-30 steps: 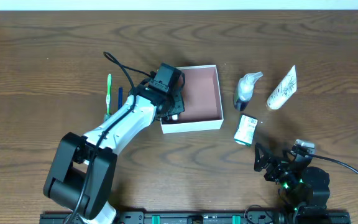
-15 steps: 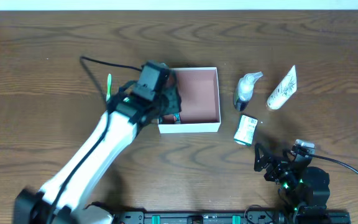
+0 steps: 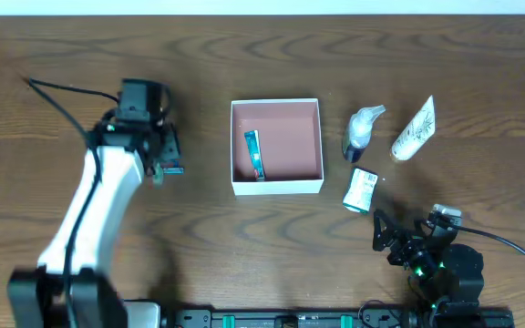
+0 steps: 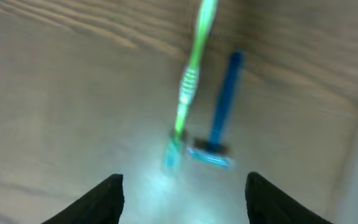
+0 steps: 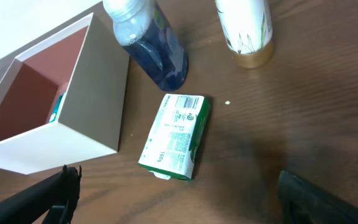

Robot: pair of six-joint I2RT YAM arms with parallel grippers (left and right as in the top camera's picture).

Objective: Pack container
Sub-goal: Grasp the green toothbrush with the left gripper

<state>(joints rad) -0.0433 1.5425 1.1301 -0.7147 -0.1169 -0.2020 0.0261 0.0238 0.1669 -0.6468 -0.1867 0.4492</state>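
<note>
White-walled container [image 3: 277,187] mid-table, teal item [image 3: 254,153] inside along its left wall, left gripper [image 4: 184,180] partly open above green toothbrush [image 4: 190,81] and blue razor [image 4: 225,93] further left, right gripper [image 5: 178,186] wide open, near right by carton [image 5: 176,135]

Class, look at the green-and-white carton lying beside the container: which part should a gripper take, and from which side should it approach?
Take the carton across its two long side faces, near mid-length, coming straight down from above. It lies flat on the table, so its narrow width suits the jaws; the bottle sits close to its far end.
</note>
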